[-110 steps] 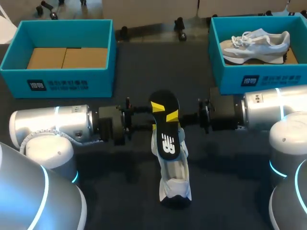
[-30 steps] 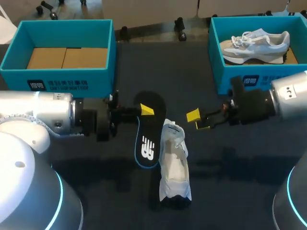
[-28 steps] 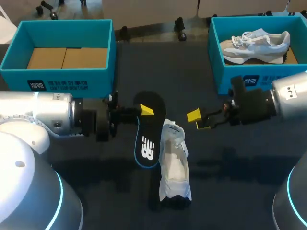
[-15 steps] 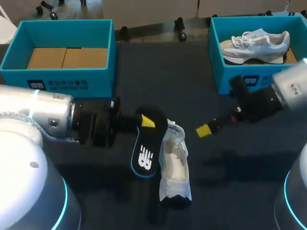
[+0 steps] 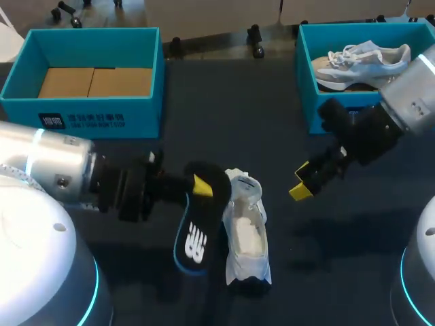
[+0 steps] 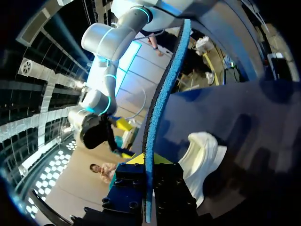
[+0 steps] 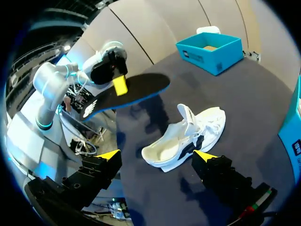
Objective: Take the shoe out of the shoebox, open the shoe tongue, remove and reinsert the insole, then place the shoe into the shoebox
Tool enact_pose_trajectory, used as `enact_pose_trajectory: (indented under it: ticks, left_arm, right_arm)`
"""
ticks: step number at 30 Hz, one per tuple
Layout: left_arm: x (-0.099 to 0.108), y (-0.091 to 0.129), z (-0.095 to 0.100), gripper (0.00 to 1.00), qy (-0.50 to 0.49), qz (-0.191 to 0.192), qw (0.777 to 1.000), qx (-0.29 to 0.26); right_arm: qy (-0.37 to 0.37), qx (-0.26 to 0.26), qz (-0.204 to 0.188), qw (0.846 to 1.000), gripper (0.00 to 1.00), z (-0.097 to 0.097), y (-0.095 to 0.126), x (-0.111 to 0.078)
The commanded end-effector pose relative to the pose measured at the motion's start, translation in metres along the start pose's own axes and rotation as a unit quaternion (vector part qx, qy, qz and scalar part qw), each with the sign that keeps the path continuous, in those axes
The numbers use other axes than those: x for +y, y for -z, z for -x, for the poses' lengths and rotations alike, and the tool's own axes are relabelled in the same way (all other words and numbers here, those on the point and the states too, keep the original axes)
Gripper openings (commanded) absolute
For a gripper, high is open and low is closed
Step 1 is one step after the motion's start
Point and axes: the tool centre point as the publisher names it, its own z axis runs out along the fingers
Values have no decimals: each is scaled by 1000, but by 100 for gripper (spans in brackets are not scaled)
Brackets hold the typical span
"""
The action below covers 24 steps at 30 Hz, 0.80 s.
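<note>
A white shoe (image 5: 246, 231) lies on the dark table, its opening facing up. Its black insole (image 5: 194, 234) with a blue rim hangs tilted just left of the shoe, and my left gripper (image 5: 202, 185) is shut on the insole's upper end. In the left wrist view the insole (image 6: 162, 106) runs edge-on out from between the fingers of my left gripper (image 6: 149, 165), with the shoe (image 6: 203, 153) beside it. My right gripper (image 5: 302, 182) hovers open and holds nothing, right of the shoe. In its own view, my right gripper (image 7: 157, 154) is spread wide above the shoe (image 7: 209, 123), with the insole (image 7: 129, 94) beyond.
An empty teal shoebox (image 5: 88, 119) stands at the back left, also seen as the shoebox (image 7: 211, 56) in the right wrist view. A second teal box (image 5: 312, 109) at the back right holds a grey-white sneaker (image 5: 363, 62).
My left gripper has carried the insole toward the table's front and tilted it down beside the shoe. My right gripper, now open, has swung right and toward the front.
</note>
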Motion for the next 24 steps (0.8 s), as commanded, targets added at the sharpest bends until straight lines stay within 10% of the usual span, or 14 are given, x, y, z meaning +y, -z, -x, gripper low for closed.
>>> enact_pose_trajectory:
  ticks: [1,13,24]
  left_arm:
    - [-14,1,-17,0,24,-30,999,16]
    - [-48,0,-39,0,101,-89,991,29]
    - [-48,0,-39,0,101,-89,991,29]
  right_arm:
    - [79,-15,-59,995,100,-1,-8,-9]
    - [229,-55,-129,963,100,-8,-23,-53]
    - [229,-55,-129,963,100,-8,-23,-53]
